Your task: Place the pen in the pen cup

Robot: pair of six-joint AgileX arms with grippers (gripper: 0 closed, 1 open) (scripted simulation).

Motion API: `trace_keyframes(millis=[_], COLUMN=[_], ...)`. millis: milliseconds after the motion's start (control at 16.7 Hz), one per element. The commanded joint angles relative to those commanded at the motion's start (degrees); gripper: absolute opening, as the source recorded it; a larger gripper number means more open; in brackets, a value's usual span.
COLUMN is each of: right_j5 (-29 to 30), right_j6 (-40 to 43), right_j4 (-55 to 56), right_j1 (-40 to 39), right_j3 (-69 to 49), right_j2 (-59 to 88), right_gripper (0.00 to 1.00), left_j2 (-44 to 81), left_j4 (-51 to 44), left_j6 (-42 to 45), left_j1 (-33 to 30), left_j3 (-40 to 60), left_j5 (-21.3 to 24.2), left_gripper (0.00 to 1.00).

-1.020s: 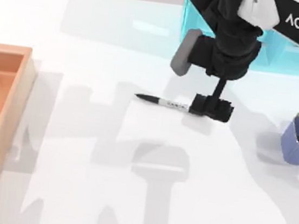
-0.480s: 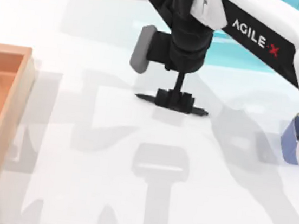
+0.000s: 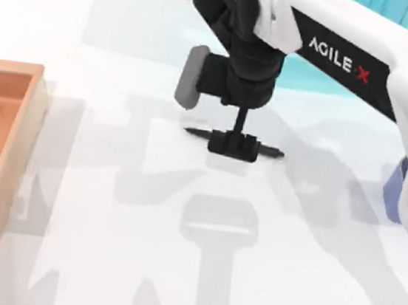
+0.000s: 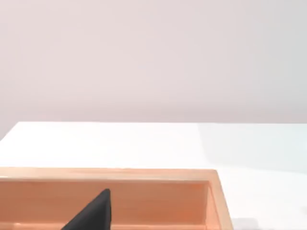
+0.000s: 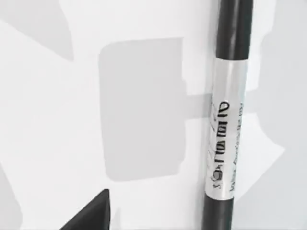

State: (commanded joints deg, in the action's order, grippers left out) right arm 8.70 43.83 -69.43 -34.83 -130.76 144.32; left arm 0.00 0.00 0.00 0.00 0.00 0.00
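Since a second ago, our right end effector (image 3: 232, 145) has shifted from the rear end of the slim black marker pen (image 3: 271, 152) to its labelled middle, directly beneath on the white desk (image 3: 101, 259), ready to grasp; finger state cannot be determined.

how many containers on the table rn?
3. An orange wooden tray at the table's left edge, the pen cup at the right edge, mostly hidden by the right arm, and a turquoise shelf at the back right. More could sit behind that arm.
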Motion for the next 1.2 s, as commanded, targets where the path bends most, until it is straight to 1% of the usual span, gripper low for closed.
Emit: trace_keyframes(millis=[300,600,1200], right_j5=[-0.05,-0.06,-0.06], right_j6=[0.90,1.03,1.03], right_j4=[11.31,12.55,12.55], right_j1=[0.97,1.11,1.11], right_j3=[6.34,7.22,7.22], right_j2=[4.39,5.00,5.00], right_gripper=[1.00,1.00,0.25], left_j2=[0.00,0.00,0.00], left_j4=[0.00,0.00,0.00], left_j6=[0.00,0.00,0.00], left_j1=[0.00,0.00,0.00], left_j3=[0.00,0.00,0.00], left_j5=[0.00,0.00,0.00], left_gripper=[1.00,1.00,1.00])
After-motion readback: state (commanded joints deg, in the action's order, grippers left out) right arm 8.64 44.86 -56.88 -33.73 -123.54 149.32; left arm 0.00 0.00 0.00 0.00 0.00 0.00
